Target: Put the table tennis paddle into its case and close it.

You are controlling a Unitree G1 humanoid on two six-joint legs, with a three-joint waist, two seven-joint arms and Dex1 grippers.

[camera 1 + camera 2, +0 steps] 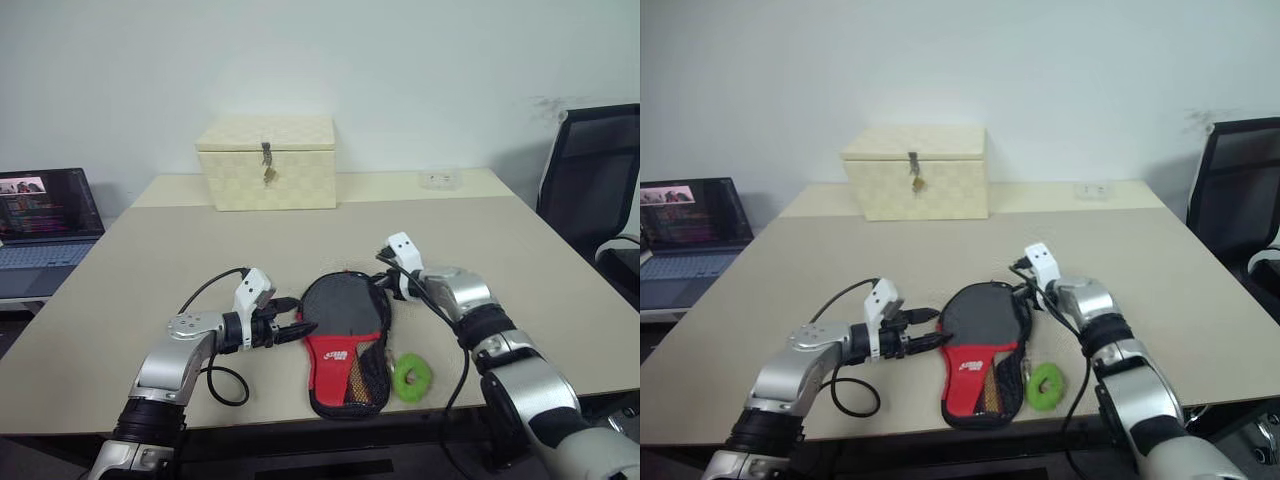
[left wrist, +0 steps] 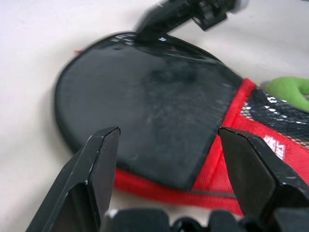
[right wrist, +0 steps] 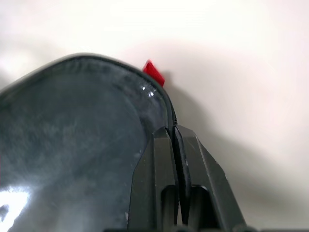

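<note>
Pinching together at the case rim, probably on the zipper, the right end effector works; left end effector spread; closing remains.

Both arms: silver-grey metal shells, black bands at the joints. Each wrist carries a small white camera block, the one beside the case rim on the right arm, the other on the left arm. Left gripper and right gripper: two black wedge-shaped fingers each, matte with bevelled edges. Black cable loops loose off the left forearm; another runs along the right forearm.
</note>
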